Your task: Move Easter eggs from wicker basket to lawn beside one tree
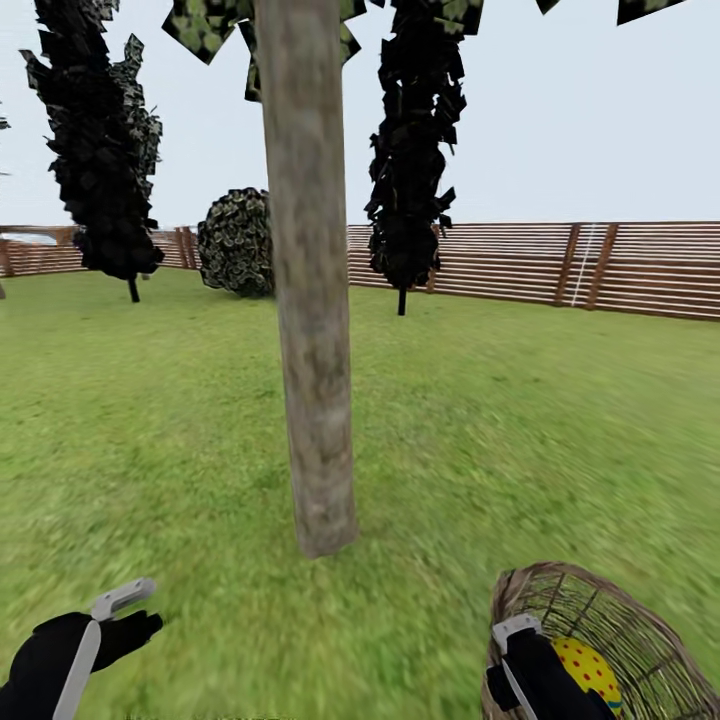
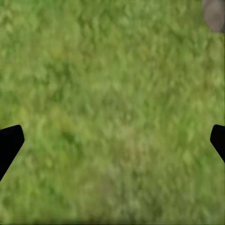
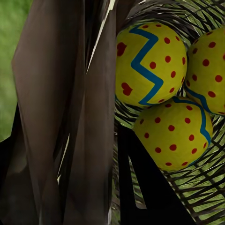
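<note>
Lawn (image 1: 520, 440), fence (image 1: 640, 265) behind | tree (image 1: 312, 300) centre | basket (image 1: 600, 640) lower right, three eggs (image 3: 150, 65) inside | right gripper (image 1: 520, 650) clamps basket rim | left gripper (image 2: 112, 140) fingers wide, holding nothing

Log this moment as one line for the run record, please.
place: lawn by tree | right gripper: at wicker basket rim | eggs: three in basket | left gripper: open above grass
</note>
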Controlling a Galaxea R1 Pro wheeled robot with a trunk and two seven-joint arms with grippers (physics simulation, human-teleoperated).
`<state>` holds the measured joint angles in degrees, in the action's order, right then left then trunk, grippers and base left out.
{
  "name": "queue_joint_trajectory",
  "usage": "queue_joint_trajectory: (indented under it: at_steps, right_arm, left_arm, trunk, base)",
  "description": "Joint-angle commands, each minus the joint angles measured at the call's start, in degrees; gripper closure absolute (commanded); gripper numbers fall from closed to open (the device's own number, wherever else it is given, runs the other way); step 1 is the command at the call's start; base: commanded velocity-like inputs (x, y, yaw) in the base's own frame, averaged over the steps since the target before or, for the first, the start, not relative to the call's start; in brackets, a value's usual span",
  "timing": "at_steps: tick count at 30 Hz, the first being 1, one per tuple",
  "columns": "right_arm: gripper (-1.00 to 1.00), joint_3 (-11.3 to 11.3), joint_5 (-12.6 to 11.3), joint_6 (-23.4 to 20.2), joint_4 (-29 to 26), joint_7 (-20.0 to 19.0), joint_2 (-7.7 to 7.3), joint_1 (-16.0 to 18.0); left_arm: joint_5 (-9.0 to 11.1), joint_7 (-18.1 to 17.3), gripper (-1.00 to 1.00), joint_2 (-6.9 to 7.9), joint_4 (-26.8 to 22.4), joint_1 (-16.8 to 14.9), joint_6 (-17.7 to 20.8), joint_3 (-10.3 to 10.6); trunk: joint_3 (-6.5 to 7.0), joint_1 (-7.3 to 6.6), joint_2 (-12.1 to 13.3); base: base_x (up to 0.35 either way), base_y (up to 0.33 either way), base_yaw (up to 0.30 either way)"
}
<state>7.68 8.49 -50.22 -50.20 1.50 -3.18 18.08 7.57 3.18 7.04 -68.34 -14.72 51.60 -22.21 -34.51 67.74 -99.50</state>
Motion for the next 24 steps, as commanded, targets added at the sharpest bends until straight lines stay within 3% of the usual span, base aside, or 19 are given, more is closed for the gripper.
queue_joint_trajectory:
  at_steps: [1, 5, 12, 24]
  right_arm:
    - [1.0, 0.23, 0.73, -0.32, -0.08, 0.17, -0.07, 0.03]
    - [1.0, -0.72, -0.07, 2.31, -2.82, -0.27, -0.21, 0.03]
    - [1.0, -0.89, -0.02, 2.5, -3.77, -0.1, -0.25, 0.03]
    - [1.0, -0.67, 0.03, 2.49, -3.86, -0.09, -0.21, 0.03]
  left_arm:
    - [0.56, 0.33, -1.0, -0.01, -0.04, -0.04, 0.25, -0.05]
    - [0.54, 0.33, -1.0, -0.07, -0.04, -0.04, 0.25, -0.02]
    - [0.48, 0.33, -1.0, -0.36, 0.89, -0.04, 0.26, 0.15]
    - [0.56, 0.48, -1.0, -0.54, 4.03, -0.04, 0.09, 0.23]
  trunk:
    - [0.13, -0.23, 0.38]
    - [0.84, -1.11, 1.99]
    - [2.1, -2.65, 4.79]
    - [1.74, -2.21, 3.99]
  base:
    - [0.0, 0.0, 0.29]
    - [0.0, 0.0, 0.29]
    - [0.0, 0.0, 0.288]
    - [0.0, 0.0, 0.286]
